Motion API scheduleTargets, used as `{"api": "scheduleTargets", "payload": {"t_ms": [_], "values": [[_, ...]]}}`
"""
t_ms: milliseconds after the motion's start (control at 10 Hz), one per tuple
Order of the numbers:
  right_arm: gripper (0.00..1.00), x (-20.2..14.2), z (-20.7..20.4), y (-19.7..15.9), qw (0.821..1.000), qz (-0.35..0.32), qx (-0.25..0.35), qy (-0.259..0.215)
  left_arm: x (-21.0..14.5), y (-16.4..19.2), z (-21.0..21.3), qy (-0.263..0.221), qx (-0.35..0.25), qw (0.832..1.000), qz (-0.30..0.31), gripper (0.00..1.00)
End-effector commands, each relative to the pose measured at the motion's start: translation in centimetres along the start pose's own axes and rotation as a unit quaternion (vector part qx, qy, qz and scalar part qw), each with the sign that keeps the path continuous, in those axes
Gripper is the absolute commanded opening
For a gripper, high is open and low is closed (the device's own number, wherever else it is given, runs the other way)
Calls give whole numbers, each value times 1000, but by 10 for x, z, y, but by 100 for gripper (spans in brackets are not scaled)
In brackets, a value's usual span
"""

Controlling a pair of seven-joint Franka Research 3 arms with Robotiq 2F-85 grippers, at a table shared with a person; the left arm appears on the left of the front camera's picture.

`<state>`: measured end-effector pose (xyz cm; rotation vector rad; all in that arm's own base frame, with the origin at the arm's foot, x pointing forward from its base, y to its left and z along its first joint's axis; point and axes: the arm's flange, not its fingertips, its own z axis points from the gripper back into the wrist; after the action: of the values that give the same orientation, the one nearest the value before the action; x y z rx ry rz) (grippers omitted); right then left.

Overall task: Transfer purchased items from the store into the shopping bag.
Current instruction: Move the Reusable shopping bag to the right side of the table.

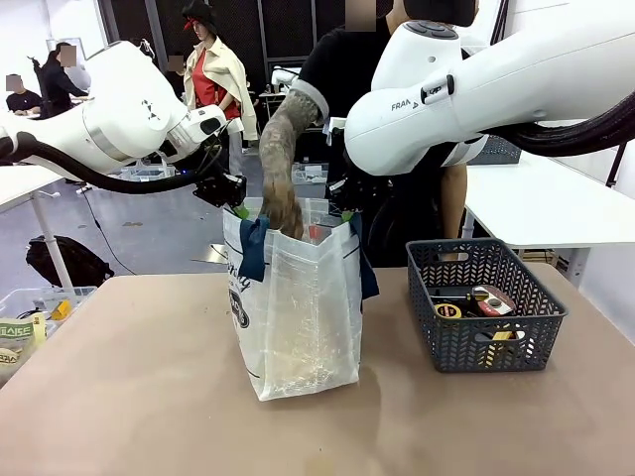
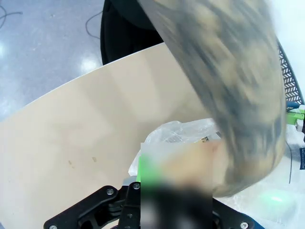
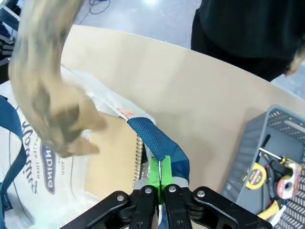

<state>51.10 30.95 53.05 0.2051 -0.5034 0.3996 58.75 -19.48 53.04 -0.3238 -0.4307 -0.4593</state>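
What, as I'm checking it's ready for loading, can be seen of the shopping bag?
The shopping bag is a tall translucent white plastic tote with navy strap handles and a dark printed logo, standing upright on the table, mouth open. The right end effector is shut on one strap; the left end effector holds the opposite rim corner. A person's hand reaches into the mouth.

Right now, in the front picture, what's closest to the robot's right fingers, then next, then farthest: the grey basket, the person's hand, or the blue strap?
1. Blue strap: pinched between the right fingers, at the shopping bag's right corner.
2. Person's hand: at the bag's mouth, to the left.
3. Grey basket: on the table, far right.
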Motion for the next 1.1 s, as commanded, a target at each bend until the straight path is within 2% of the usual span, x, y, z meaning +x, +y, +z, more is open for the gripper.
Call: {"api": "scheduleTargets", "payload": {"t_ms": [0, 1000], "values": [[0, 1, 2, -2, 1000, -4, -1, -2, -2, 2, 3, 1, 4, 1000, 8, 0], [0, 1, 2, -2, 1000, -4, -1, -2, -2, 2, 3, 1, 4, 1000, 8, 0]]}}
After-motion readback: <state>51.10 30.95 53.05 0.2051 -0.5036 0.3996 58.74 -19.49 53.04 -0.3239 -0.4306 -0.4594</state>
